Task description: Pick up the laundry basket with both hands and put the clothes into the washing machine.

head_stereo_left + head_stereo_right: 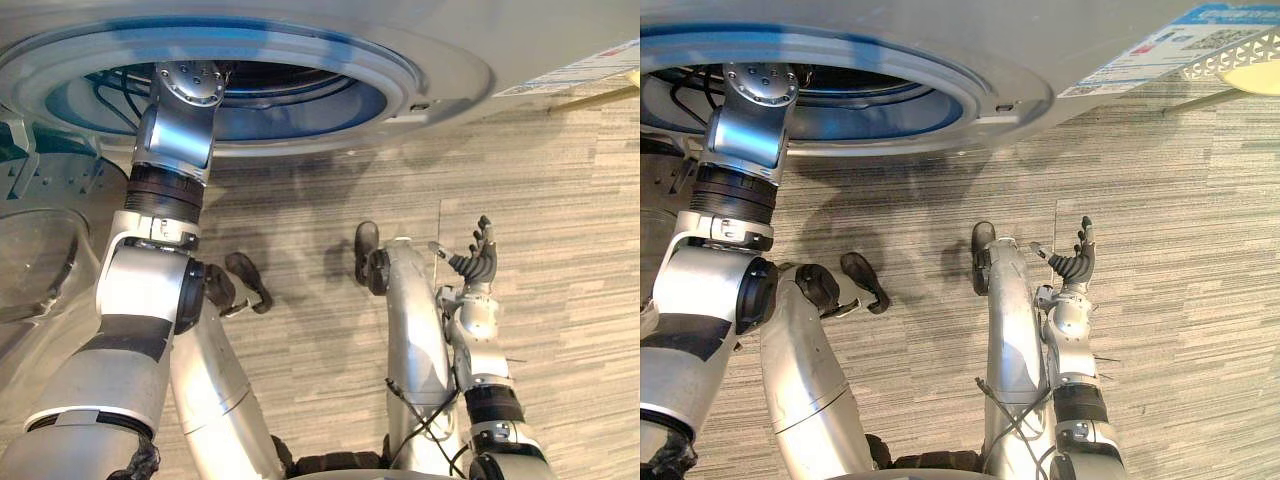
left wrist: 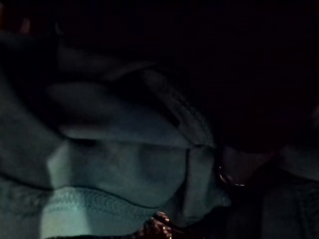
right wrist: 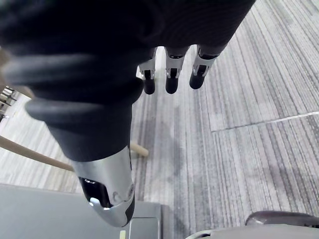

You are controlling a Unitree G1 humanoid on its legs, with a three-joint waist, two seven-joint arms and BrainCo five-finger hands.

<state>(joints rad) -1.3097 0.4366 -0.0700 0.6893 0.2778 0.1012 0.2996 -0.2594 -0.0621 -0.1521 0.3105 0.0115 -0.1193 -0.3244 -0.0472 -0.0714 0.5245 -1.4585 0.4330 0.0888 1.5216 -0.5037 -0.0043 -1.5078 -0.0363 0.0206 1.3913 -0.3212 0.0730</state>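
The washing machine [image 1: 440, 60] fills the far edge of the eye views, its round door opening [image 1: 300, 100] ringed in grey. My left arm [image 1: 175, 140] reaches into that opening, and the hand is hidden inside the drum. In the left wrist view, dark teal clothes [image 2: 124, 149] lie bunched in the dim drum, very close. My right hand [image 1: 478, 262] hangs over the carpet to the right of the machine, open and holding nothing. Its fingers [image 3: 172, 74] are straight in the right wrist view.
The machine's glass door [image 1: 40, 250] stands swung open at the left, beside my left arm. Striped grey carpet [image 1: 560, 250] spreads to the right. A thin wooden leg [image 1: 590, 98] crosses the floor at the far right.
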